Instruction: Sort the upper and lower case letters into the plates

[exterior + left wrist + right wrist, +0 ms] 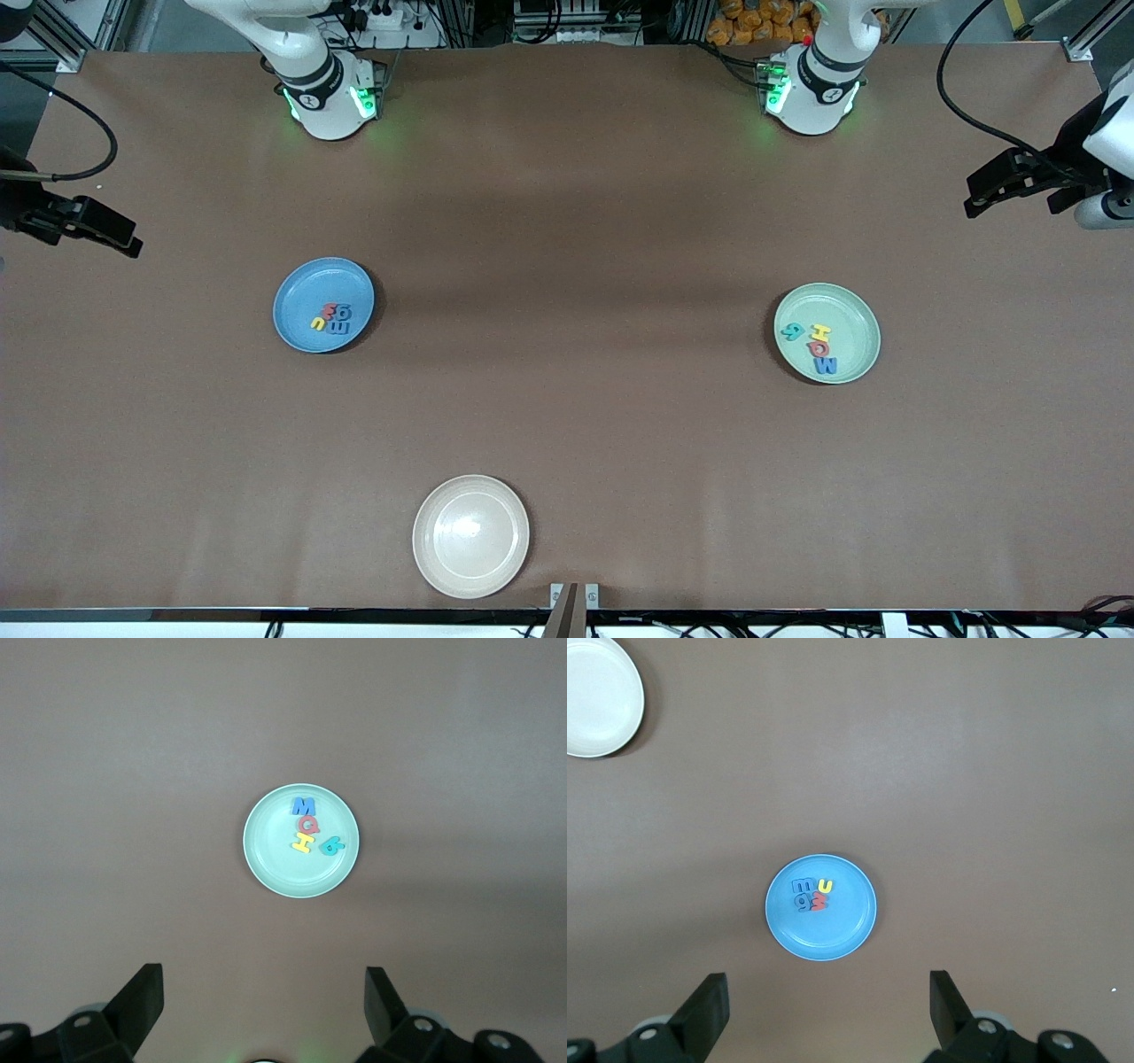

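Four letters (334,317) in blue plate (301,288) toward right arm's end of desk; four letters (816,341) in mint plate (855,312) toward left arm's end. Left tool (263,1010) and right tool (828,1010) released, raised over desk.

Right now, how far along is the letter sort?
Looks done: four letters lie in the light blue plate, four letters in the mint green plate. No letter shows on the bare table, and the cream plate holds none. Nothing in hand: left gripper and right gripper wait at the table's ends, fingers open. Nothing visibly left.
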`<state>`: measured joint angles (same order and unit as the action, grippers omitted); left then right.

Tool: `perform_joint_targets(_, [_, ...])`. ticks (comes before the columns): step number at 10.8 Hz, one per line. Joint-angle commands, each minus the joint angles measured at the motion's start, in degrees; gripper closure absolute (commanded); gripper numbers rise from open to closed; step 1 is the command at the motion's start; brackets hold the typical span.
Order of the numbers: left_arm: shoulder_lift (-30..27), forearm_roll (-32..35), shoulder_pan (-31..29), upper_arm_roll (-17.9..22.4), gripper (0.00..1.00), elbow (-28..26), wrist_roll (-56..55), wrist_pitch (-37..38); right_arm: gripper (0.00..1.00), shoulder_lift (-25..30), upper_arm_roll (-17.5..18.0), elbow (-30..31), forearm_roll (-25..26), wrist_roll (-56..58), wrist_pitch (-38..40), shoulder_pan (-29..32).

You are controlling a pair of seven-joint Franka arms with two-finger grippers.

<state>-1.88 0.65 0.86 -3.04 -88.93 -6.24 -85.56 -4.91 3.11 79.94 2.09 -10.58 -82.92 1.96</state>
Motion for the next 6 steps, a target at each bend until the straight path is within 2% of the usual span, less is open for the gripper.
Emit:
perform_joint_targets(1, [-0.3, -0.6, 0.0, 0.2, 0.00, 0.1, 1.2, 0.4, 0.00, 2.6, 0.3, 2.3, 0.0, 0.7, 1.8, 0.2])
perform_joint_targets(6, [0.6, 1.8, 0.2, 0.1, 0.00, 0.2, 1.2, 0.1, 0.00, 2.9, 0.5, 3.0, -0.1, 0.7, 2.1, 0.3])
